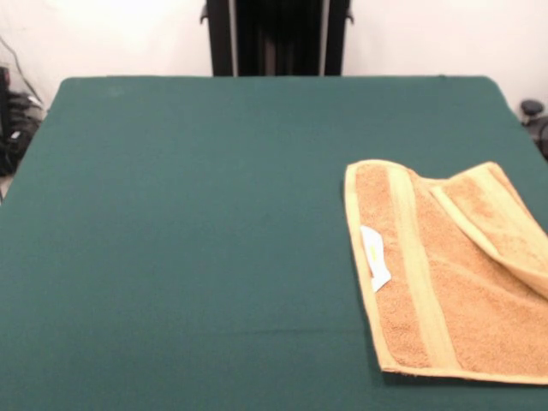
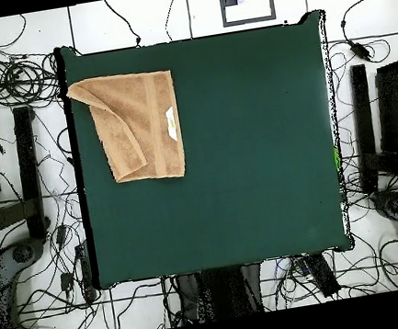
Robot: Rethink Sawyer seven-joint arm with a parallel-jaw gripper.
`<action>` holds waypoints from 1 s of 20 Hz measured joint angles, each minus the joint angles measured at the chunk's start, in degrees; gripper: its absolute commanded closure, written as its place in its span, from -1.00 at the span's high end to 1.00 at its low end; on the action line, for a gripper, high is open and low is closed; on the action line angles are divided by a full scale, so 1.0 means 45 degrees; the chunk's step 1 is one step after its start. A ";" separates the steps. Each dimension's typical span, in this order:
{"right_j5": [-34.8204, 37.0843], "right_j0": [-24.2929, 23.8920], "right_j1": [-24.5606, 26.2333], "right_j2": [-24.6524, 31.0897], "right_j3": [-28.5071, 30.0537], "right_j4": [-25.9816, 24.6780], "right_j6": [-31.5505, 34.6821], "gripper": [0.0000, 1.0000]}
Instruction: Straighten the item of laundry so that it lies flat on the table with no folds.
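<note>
Nowhere in either view does the claw appear, so whether it is wide or narrow can't be told; only the dark pedestal (image 1: 276,36) stands at the top centre of the front frame, arm drawn back out of shot.

Down on the big dark green cloth-topped surface (image 1: 188,240), the small orange-tan terry hand towel (image 1: 445,282) sits at the lower right of the front frame, running off the right edge. In the overhead frame the same towel (image 2: 144,115) lies in the upper left corner of the green, close against the surface's left edge.

And it's not flat! One side is doubled over: a flap (image 1: 505,223) lies folded diagonally across the body, its paler yellowish band crossing at a slant. The small white label (image 1: 374,257) shows near the long hem, curling a little.

So, as a judgement, the job is not yet done. That flap needs lifting by its free corner and drawing outward, away from the label side. With the towel so close to the edge, the opened part may hang over.
</note>
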 measured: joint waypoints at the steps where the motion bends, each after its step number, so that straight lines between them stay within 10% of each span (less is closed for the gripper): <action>1: 0.0108 -0.0315 0.0071 0.0052 -0.0168 0.0085 0.0000 1.00; 8: 0.3717 -0.4693 0.1789 0.0361 -0.4102 0.2095 0.0000 1.00; 20: 0.6400 -0.7317 0.4429 0.0378 -0.8235 0.5667 0.0000 1.00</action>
